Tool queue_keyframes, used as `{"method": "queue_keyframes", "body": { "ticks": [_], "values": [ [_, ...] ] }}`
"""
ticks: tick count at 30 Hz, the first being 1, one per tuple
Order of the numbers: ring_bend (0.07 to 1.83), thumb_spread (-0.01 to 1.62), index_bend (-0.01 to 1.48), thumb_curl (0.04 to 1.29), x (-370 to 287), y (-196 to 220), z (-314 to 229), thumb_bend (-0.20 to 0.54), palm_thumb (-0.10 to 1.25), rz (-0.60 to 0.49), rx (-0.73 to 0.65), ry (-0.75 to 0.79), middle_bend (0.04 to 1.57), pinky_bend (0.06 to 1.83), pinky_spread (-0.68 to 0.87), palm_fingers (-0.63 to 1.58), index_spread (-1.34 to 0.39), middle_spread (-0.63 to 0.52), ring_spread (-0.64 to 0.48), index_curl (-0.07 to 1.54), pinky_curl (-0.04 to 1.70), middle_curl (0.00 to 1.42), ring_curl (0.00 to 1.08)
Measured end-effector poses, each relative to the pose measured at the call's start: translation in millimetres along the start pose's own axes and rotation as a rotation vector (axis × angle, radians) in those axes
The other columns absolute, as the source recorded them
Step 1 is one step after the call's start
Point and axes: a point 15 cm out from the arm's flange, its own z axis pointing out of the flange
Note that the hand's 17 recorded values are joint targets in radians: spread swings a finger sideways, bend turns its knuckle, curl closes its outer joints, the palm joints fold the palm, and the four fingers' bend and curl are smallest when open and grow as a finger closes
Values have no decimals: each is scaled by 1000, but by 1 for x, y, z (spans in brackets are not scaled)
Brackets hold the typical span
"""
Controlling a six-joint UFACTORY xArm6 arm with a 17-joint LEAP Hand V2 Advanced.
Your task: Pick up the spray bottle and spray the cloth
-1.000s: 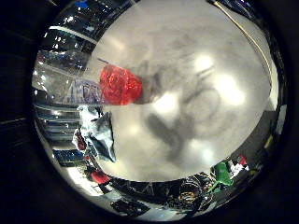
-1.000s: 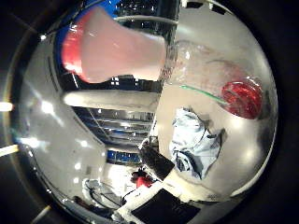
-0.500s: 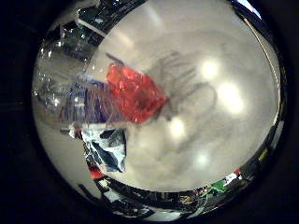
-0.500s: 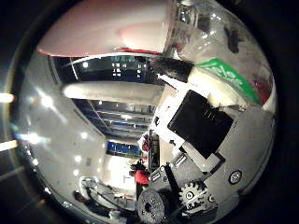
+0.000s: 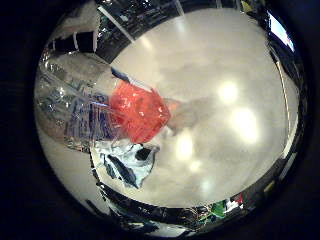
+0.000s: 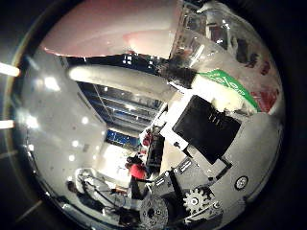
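While hand (image 6: 201, 158) curls round spray bottle (image 5: 95, 112), cloth (image 5: 127, 162) (little-finger view only).

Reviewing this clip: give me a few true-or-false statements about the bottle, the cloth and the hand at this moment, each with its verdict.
1. The clear plastic spray bottle with red liquid sits close to the palm. True.
2. The crumpled blue-and-white cloth lies on the pale table. True.
3. The cloth is draped over the bottle's pink spray head. False: it lies on the table, beside the bottle's red base.
4. The white-and-black hand has its fingers curled at the bottle. True.
5. The liquid in the bottle is green. False: it is red.
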Motion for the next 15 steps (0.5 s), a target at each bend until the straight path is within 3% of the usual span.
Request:
{"method": "queue_keyframes", "body": {
  "ticks": [15],
  "values": [
    [1392,624,1152,782,-75,16,-35,-23,1082,-489,-406,339,1434,1133,-143,1076,-221,-94,-221,859,1290,709,762]
  ]
}}
